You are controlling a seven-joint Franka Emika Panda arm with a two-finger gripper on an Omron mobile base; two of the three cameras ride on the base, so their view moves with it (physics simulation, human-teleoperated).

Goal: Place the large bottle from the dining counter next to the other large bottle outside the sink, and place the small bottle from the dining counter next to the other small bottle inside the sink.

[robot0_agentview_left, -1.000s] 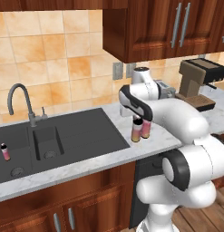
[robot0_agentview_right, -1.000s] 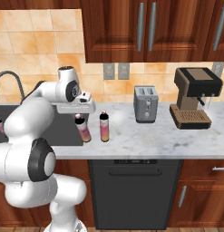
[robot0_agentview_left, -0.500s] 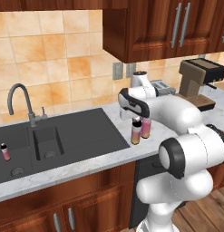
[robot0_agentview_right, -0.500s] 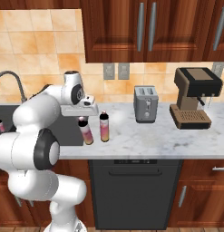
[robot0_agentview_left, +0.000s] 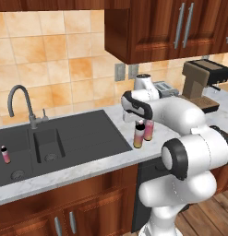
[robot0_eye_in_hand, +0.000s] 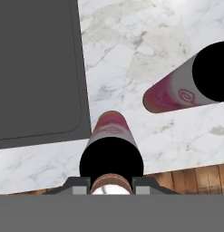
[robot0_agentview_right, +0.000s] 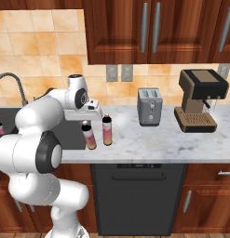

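What changed: my arm has swung a bit and brought the big bottle [robot0_agentview_left: 139, 136] closer to the other big bottle [robot0_agentview_left: 148, 130].
What it means: the big bottle is just about in its spot, outside the sink [robot0_agentview_left: 87, 138].
Gripper: my gripper [robot0_eye_in_hand: 111, 185] is pinching the big bottle by its top.
Where the bottle is: right under my gripper, standing up, low over the tabletop [robot0_agentview_right: 181, 142]; I cannot tell if it touches.
Left to do: the small bottle job; one small bottle [robot0_agentview_left: 4, 154] sits in the sink.

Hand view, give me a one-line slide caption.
Gripper shut on large bottle above marble counter, beside second large bottle.
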